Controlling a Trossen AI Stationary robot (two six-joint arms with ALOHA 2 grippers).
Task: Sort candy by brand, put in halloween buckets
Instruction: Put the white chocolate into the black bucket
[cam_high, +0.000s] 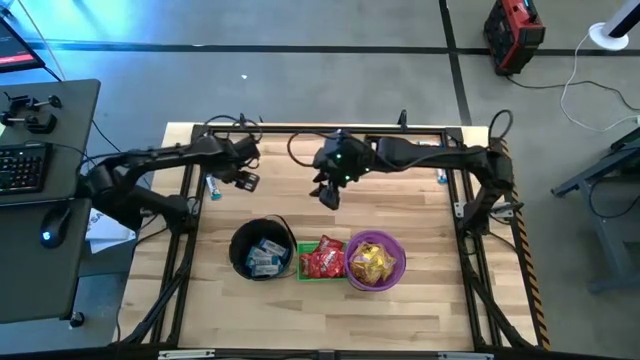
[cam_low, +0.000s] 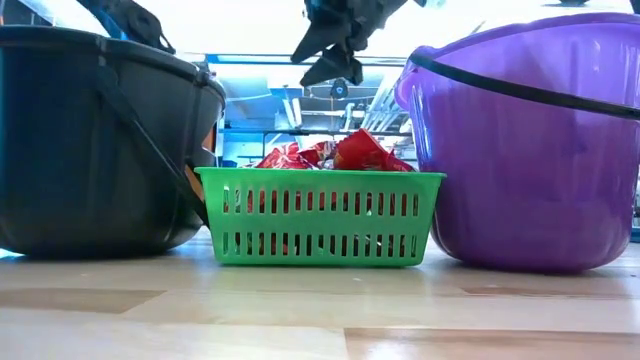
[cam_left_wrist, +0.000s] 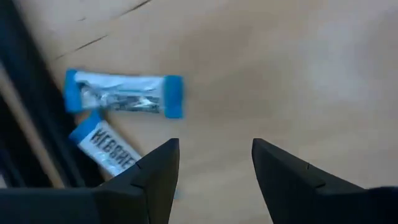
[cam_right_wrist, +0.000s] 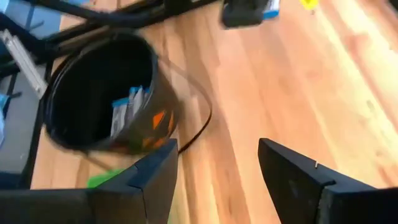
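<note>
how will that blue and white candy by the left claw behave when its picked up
The blue-and-white candy lies flat on the table, so it probably won't roll. Its crimped, shiny wrapper looks light and may slip or crinkle. The open left claw hovers beside it.

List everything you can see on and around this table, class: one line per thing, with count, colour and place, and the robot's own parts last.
black pail: one, black, table front, leftmost of the row; holds blue-and-white candies.
green basket: one, bright green, between the other two; holds red candies.
purple bucket: one, purple, right of the row; holds yellow candies.
loose candies: two shown, blue-and-white, on bare wood under the left gripper.
table: one, light wood.
keyboard: one, black, on the desk to the left.
left gripper: open, over the loose candies.
right gripper: open, empty, above the table behind the buckets.
</note>
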